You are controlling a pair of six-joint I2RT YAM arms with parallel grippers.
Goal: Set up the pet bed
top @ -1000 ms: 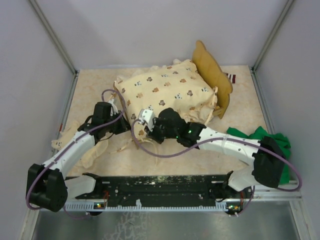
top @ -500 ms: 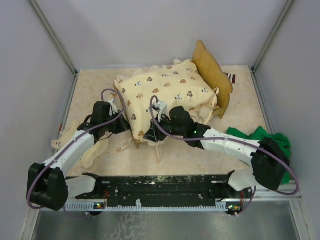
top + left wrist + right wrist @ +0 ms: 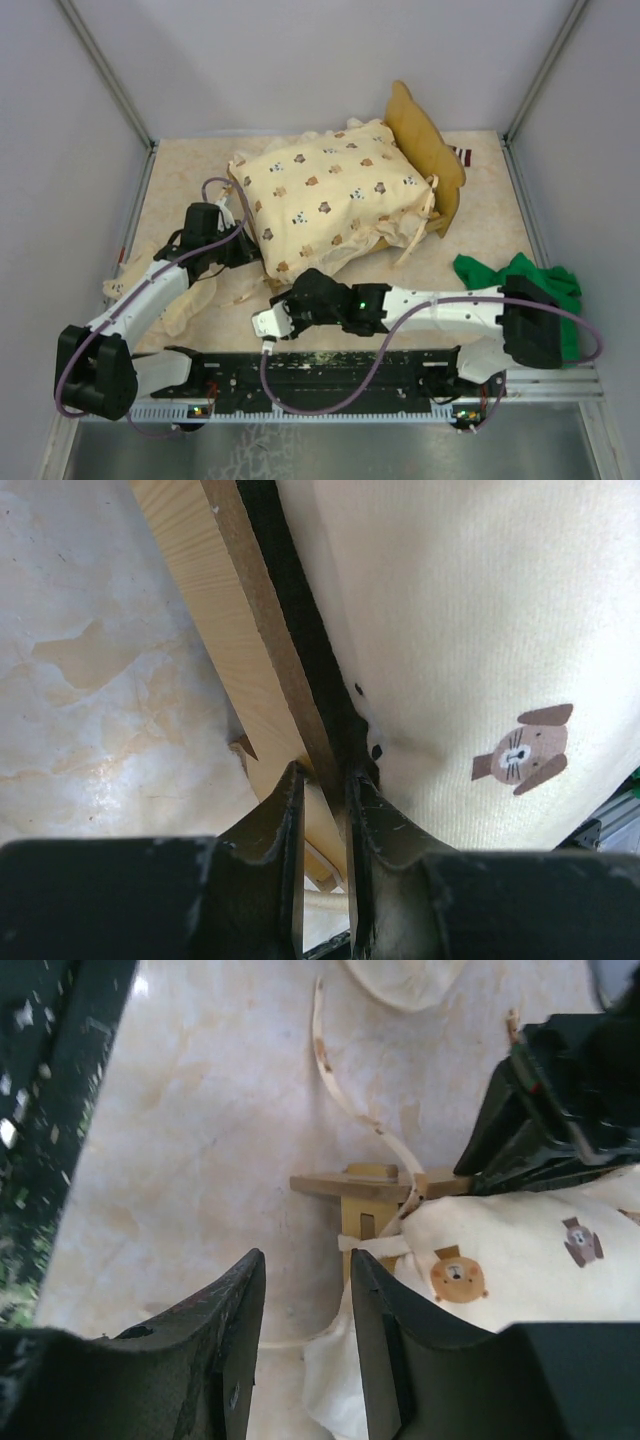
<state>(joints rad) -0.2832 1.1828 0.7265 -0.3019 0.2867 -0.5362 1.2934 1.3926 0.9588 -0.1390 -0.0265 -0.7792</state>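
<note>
The pet bed [image 3: 428, 140] stands at the back of the table. Its wavy wooden headboard rises on the right, and a cream animal-print quilt [image 3: 330, 195] covers the rest. My left gripper [image 3: 252, 250] is at the bed's near-left corner. In the left wrist view that gripper [image 3: 325, 780] is shut on the light-wood side rail [image 3: 240, 660], with the quilt [image 3: 470, 630] just beside it. My right gripper [image 3: 262, 325] hovers low over the table in front of the bed. The right wrist view shows that gripper [image 3: 307, 1260] open and empty, with a bed leg [image 3: 360, 1185] and a loose tie strap [image 3: 340, 1090] beyond it.
A green cloth [image 3: 530, 285] lies bunched at the right edge behind the right arm. Cream fabric [image 3: 185, 300] is spread under the left arm at the table's left side. Grey walls close in the table on three sides. A black rail [image 3: 320, 370] runs along the near edge.
My right gripper has opened and pulled back from the quilt's front edge toward the near side of the table. The left gripper has kept its hold on the rail.
</note>
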